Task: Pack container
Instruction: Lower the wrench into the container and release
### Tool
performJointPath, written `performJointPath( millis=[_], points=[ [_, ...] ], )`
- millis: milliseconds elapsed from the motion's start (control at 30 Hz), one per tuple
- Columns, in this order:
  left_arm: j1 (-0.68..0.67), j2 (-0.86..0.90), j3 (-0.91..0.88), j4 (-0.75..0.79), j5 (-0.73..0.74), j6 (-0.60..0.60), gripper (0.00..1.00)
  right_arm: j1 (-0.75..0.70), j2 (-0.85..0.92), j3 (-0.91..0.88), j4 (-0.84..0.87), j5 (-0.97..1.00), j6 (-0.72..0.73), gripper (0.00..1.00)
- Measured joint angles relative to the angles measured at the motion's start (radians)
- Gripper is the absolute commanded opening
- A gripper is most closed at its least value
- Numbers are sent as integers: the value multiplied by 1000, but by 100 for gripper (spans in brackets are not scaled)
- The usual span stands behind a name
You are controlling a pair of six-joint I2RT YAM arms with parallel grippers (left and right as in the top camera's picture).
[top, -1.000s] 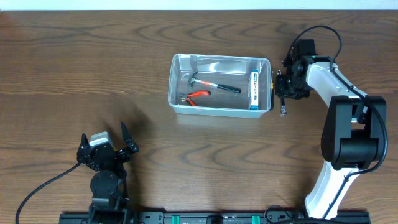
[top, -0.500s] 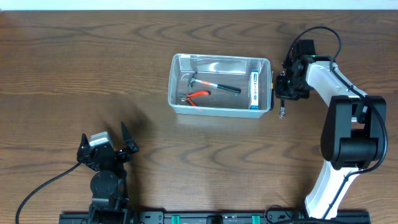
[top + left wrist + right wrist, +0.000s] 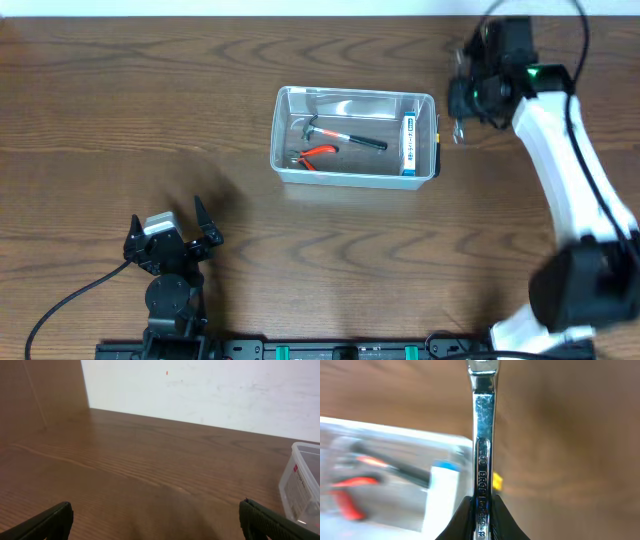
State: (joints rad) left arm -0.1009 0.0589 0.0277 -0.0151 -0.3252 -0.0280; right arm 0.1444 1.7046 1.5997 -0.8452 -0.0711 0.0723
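The clear plastic container sits mid-table and holds a hammer, red-handled pliers and a small blue-and-white box. My right gripper is shut on a chrome wrench, lifted above the table just right of the container's right end. In the right wrist view the wrench points away from my fingers, with the container blurred at lower left. My left gripper is open and empty at the front left; its view shows the container's corner at far right.
A long black item with a yellow end lies on the table beside the container's right end. The white wall edge runs along the table's far side.
My right arm has risen and swung towards the far side, lifting the wrench off the table beside the container. The left arm has not moved.
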Motion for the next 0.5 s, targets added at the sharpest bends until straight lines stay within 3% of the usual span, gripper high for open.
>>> performJointPath(
  millis=[200, 500],
  points=[
    [0, 0, 0, 0, 0, 0, 98, 217, -83, 21, -4, -15, -279, 1],
    [0, 0, 0, 0, 0, 0, 98, 322, 148, -23, -49, -77, -838, 1]
  ],
)
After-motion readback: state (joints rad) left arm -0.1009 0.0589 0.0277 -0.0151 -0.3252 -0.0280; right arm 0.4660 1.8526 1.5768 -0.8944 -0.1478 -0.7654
